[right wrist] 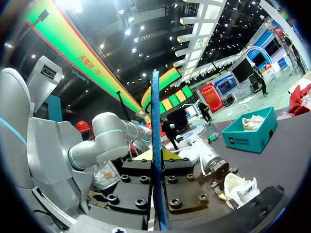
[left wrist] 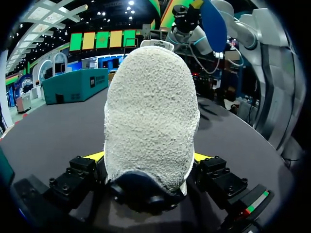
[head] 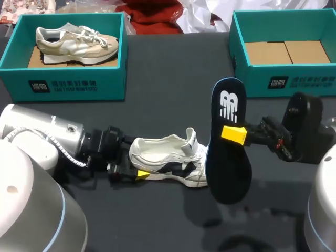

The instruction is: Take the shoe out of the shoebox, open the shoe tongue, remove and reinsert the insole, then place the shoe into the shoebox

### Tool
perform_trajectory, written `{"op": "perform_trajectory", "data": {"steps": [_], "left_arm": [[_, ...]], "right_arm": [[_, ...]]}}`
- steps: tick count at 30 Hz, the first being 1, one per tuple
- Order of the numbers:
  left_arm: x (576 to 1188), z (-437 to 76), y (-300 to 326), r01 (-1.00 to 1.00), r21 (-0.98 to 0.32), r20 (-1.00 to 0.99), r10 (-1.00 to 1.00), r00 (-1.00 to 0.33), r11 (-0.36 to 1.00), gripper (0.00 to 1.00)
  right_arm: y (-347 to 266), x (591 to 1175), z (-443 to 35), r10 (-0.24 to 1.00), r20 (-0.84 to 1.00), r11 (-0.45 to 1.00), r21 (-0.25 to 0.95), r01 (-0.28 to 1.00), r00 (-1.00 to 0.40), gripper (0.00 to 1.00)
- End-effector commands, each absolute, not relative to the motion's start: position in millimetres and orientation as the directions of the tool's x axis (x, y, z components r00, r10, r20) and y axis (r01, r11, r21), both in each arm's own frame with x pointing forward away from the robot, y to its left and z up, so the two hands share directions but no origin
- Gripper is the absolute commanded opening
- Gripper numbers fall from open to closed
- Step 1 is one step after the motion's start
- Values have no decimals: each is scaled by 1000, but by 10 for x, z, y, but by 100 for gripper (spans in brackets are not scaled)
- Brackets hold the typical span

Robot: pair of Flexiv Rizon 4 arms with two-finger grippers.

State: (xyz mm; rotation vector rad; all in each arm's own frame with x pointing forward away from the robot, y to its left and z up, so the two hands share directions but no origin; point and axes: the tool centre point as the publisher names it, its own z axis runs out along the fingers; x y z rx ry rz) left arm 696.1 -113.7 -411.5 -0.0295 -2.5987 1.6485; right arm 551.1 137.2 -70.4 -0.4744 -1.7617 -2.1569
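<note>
Dark table [head: 157,79], near edge: left gripper [head: 137,175] open around shoe [head: 168,157] heel, right gripper [head: 232,134] pinches insole [head: 229,173] — narrow hold, may twist or buckle on reinsertion.

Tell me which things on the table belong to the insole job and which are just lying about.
In the job: white shoe, at the open left gripper; dark insole, in the right gripper; empty shoebox.
Lying about: beige shoe, in the other shoebox.
</note>
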Motion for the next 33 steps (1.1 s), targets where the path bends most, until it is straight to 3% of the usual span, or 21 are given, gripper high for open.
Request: {"op": "perform_trajectory", "data": {"steps": [1,12,27,33], "left_arm": [[6958,-4086,-1087,-9,-883,49,73,-996,469,100],[6932,-4033,-991,37,-812,29,104,-994,582,100],[6871,-3844,-661,159,-581,-36,170,-985,798,100],[6871,-3844,-661,159,-581,-36,170,-985,798,100]], "right_arm": [[1378,5483,-698,-27,445,-193,876,442,-895,0],[1378,5483,-698,-27,445,-193,876,442,-895,0],[1378,5483,-698,-27,445,-193,876,442,-895,0],[1378,5483,-698,-27,445,-193,876,442,-895,0]]}}
